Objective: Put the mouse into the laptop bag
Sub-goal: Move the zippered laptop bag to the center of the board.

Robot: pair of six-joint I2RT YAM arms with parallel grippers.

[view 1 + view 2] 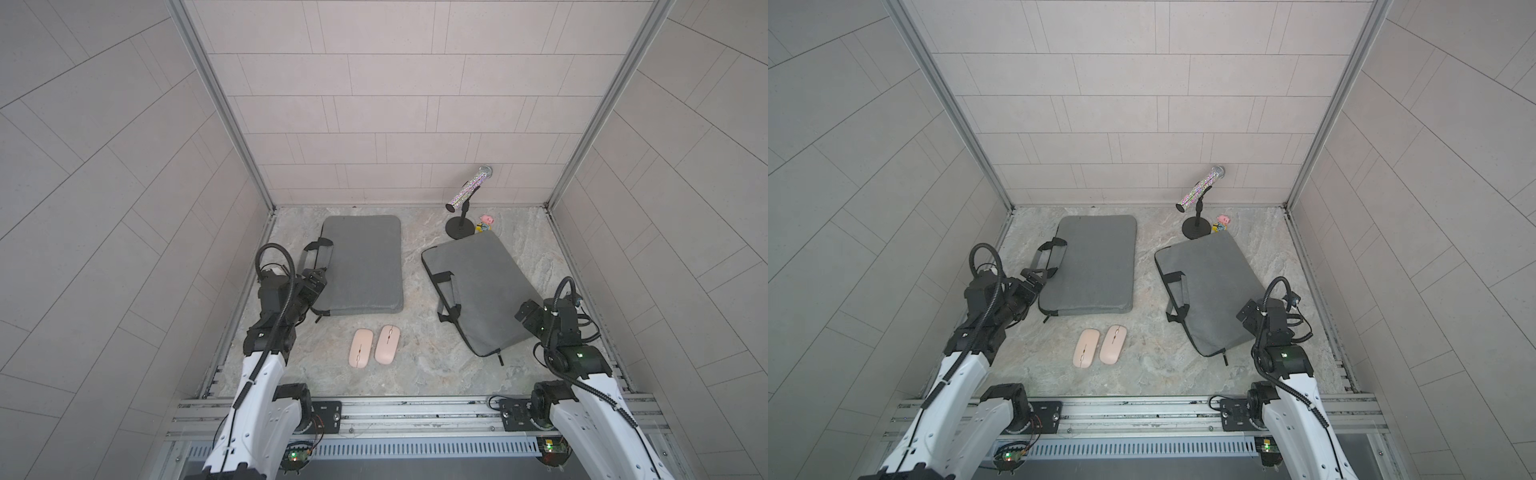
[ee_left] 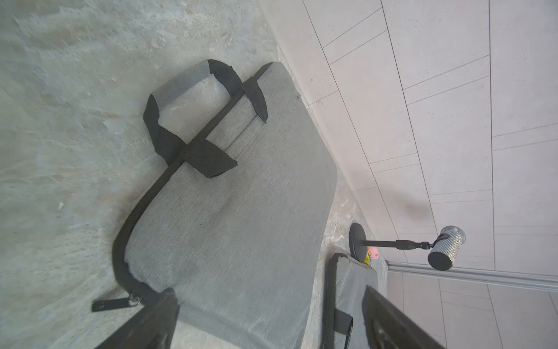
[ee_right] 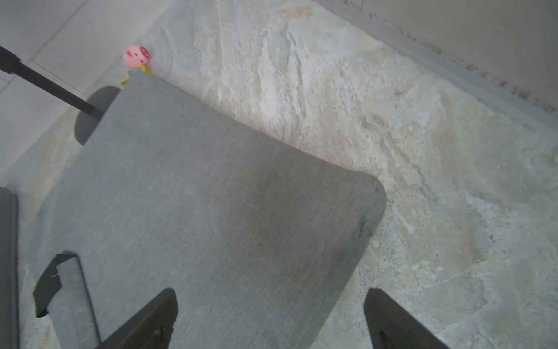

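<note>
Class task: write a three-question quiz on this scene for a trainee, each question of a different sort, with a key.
1. How many mice lie on the table?
2. True or false: both pairs of jaws are shut.
3. The microphone stands beside: A the left bag; B the right bag; C the mice.
Key: 1 two; 2 false; 3 B.
</note>
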